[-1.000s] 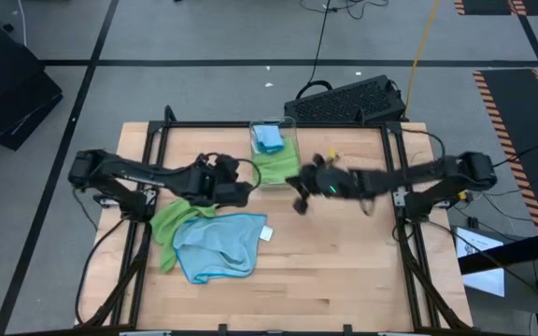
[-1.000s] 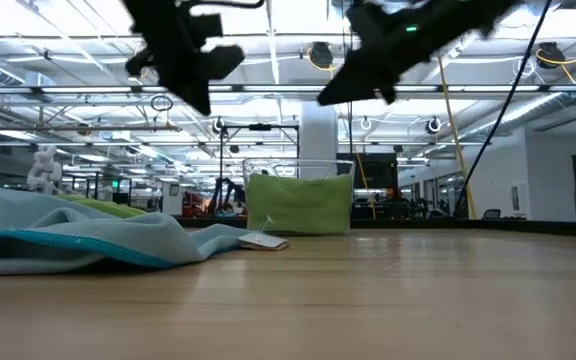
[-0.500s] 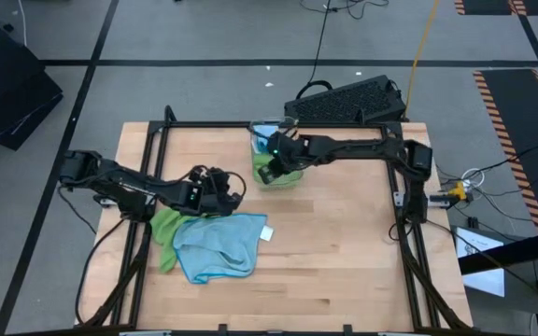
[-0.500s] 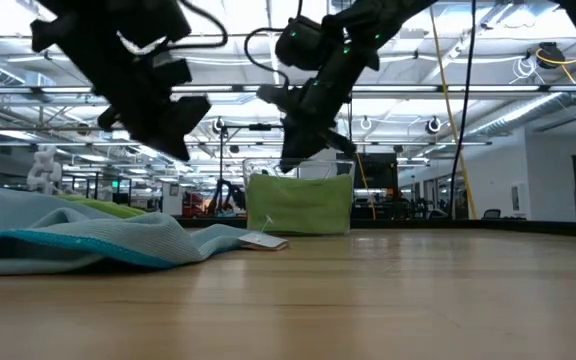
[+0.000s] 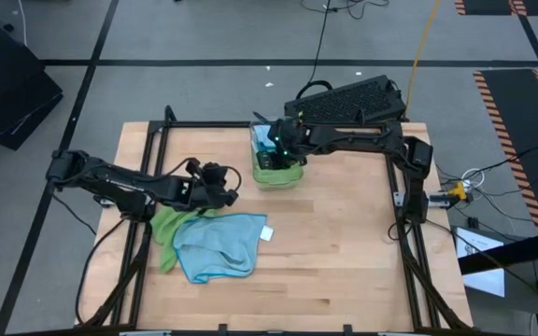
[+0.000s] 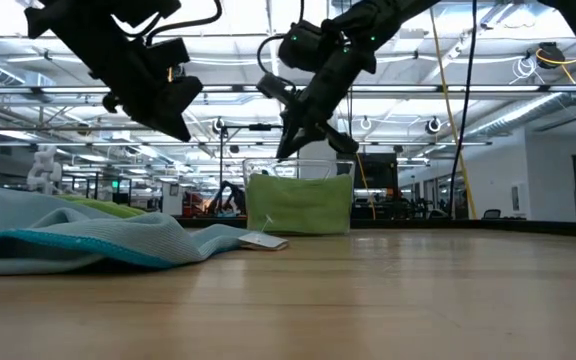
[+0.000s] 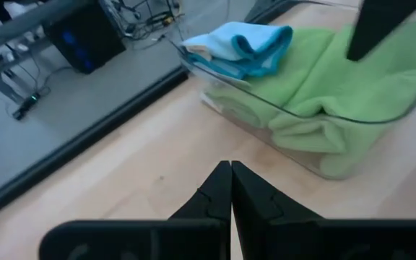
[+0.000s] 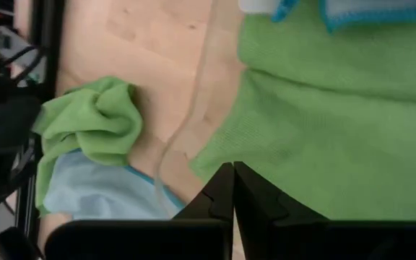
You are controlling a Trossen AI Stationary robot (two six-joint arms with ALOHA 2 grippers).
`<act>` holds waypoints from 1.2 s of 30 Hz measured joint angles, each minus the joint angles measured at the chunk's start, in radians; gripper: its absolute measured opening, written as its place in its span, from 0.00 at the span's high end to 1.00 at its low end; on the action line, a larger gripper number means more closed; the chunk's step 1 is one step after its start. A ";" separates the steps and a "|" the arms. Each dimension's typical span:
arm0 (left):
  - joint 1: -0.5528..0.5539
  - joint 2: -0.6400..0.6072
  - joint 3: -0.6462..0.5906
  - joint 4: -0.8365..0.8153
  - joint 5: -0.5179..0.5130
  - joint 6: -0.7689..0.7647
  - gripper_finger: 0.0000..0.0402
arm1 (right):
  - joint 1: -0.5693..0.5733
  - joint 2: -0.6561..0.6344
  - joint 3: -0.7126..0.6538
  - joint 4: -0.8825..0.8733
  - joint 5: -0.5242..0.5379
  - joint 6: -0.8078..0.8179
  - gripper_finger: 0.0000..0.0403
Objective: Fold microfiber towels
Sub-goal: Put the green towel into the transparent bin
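The right gripper (image 5: 278, 147), jaws closed and empty, hovers over the bin (image 5: 292, 177) of folded towels (image 5: 271, 169) at the surface's far edge. The left gripper (image 5: 227, 194), also closed, waits above the loose blue towel (image 5: 218, 245). Open wide before descending, then pinch one layer only.

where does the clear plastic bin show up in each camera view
High view: the clear plastic bin sits at the table's far edge, middle, under the right gripper.
Low view: centre of the picture, holding green cloth.
Left wrist view: upper right, beyond the shut left gripper.
Right wrist view: its clear wall curves down the middle.
Shared landmark: the folded green towel inside the bin.
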 joint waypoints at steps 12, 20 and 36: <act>0.061 -0.025 0.000 0.015 0.003 0.080 0.98 | 0.015 0.129 0.009 0.073 -0.078 0.076 1.00; 0.063 -0.025 0.000 0.016 0.021 0.090 0.98 | 0.002 0.217 0.009 0.090 -0.112 0.080 1.00; 0.065 -0.025 0.000 0.030 0.022 0.109 0.98 | -0.001 0.225 0.005 0.116 -0.070 0.046 1.00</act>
